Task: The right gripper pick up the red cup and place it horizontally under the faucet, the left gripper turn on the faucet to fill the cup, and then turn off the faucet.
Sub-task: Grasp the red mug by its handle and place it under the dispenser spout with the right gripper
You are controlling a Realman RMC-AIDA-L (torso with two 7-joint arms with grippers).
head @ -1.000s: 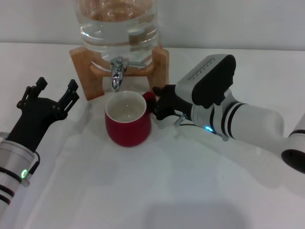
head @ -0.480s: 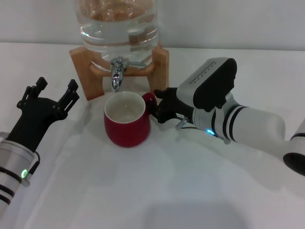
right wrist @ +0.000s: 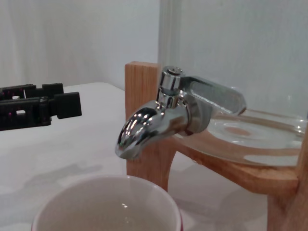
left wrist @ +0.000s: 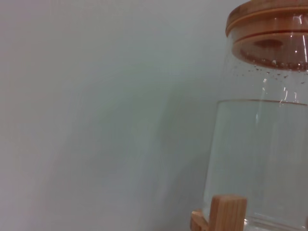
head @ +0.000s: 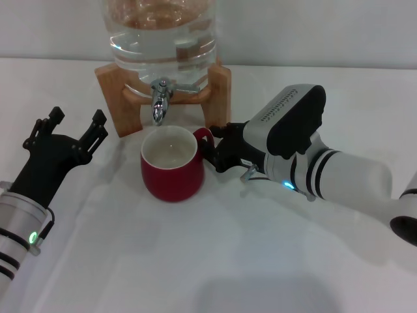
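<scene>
Cup: your red cup (head: 171, 171) stands upright on the table (head: 215, 261) beneath the faucet (head: 159, 101); your right gripper (head: 210, 148) is loosening at its handle, while your left gripper (head: 71, 124) waits spread wide, well left

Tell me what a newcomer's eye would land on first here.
First the squat red ceramic cup, upright on the white table just below the small chrome faucet of the clear glass water jar. Next the right gripper at the cup's handle, while the left gripper waits open off to the left.
</scene>
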